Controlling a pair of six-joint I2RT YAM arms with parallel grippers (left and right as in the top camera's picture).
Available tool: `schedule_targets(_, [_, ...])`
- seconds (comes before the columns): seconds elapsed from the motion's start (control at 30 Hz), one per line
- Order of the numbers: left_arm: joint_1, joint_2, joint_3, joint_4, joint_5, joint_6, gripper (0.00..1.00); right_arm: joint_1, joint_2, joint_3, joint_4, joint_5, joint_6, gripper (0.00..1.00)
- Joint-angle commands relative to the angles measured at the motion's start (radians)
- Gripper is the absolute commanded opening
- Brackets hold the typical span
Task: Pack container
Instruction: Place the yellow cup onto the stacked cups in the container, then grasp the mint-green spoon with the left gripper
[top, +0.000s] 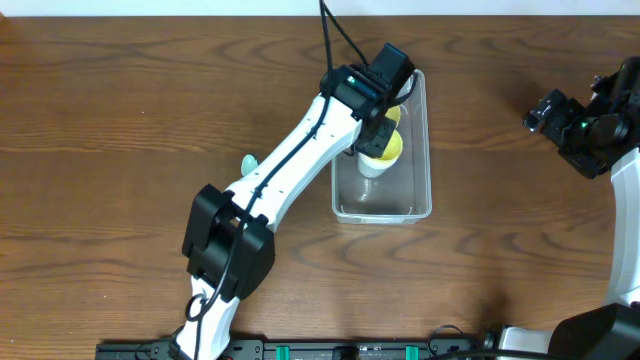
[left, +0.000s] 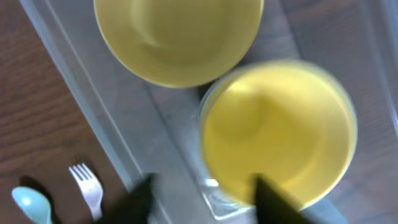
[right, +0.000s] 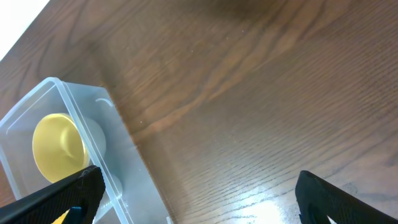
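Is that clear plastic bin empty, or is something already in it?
Not empty: two yellow-lined cups sit inside the bin.

container | clear plastic, rectangular, rounded corners | upright, open top | on table, right of centre

Ylw cup blurred; spoon cut off btm.

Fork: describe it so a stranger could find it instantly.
Find the clear container on the wooden table. Just outside its long wall lie two small utensils. The fork is the white one with tines, beside the pale blue spoon.
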Motion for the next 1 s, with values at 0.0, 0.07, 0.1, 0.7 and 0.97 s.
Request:
schedule_targets(0.0, [0.004, -0.068, 0.036, -0.03, -0.023, -0.004, 0.86, -0.005, 0.003, 0.0, 0.0, -0.003, 0.009, 0.99])
schedule_targets(0.07, [0.008, -0.124, 0.048, -0.061, -0.04, -0.005, 0.87, -0.005, 0.003, 0.0, -0.001, -0.003, 0.009, 0.99])
schedule_targets(0.1, [0.014, -0.163, 0.05, -0.081, -0.068, -0.017, 0.88, -0.005, 0.003, 0.0, 0.0, -0.003, 0.009, 0.99])
schedule_targets(0.7, [0.453, -0.289, -0.396, -0.071, -0.021, -0.019, 0.98, -0.005, 0.003, 0.0, -0.001, -0.003, 0.009, 0.99])
schedule_targets(0.97, [0.51, -0.252, -0.715, 0.192, 0.019, 0.036, 0.92, -0.005, 0.003, 0.0, -0.001, -0.003, 0.009, 0.99])
